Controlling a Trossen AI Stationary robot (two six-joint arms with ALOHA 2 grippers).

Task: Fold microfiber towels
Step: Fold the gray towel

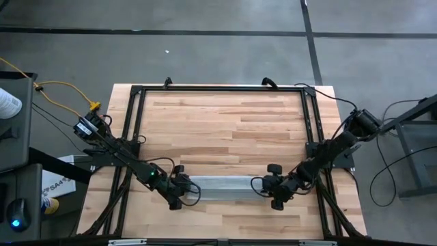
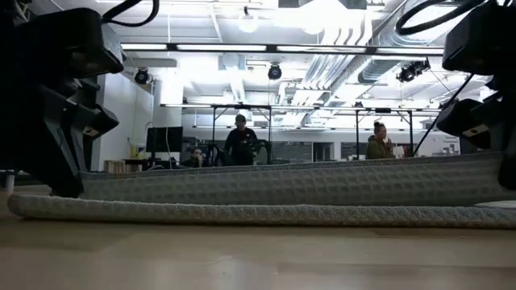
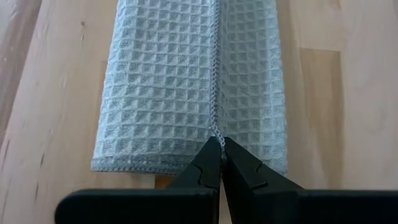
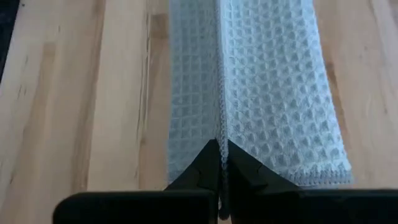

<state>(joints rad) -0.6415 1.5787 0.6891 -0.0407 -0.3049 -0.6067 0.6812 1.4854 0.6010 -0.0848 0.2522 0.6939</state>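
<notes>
A wooden table (image 1: 225, 123) fills the overhead view, framed by a black metal rig. Two dark arms reach in from the left and right edges toward the near middle of the tabletop. Between them lies the towel (image 1: 224, 186), a pale grey-blue waffle-weave cloth, now a long narrow strip running from one arm to the other. The left gripper (image 3: 219, 151) is clenched on a hemmed edge at the strip's left end; the right gripper (image 4: 220, 149) is clenched on the same edge at the right end. Pinching both ends together likely keeps that edge taut and straight, so the fold lands evenly. Two people stand far behind the table.
</notes>
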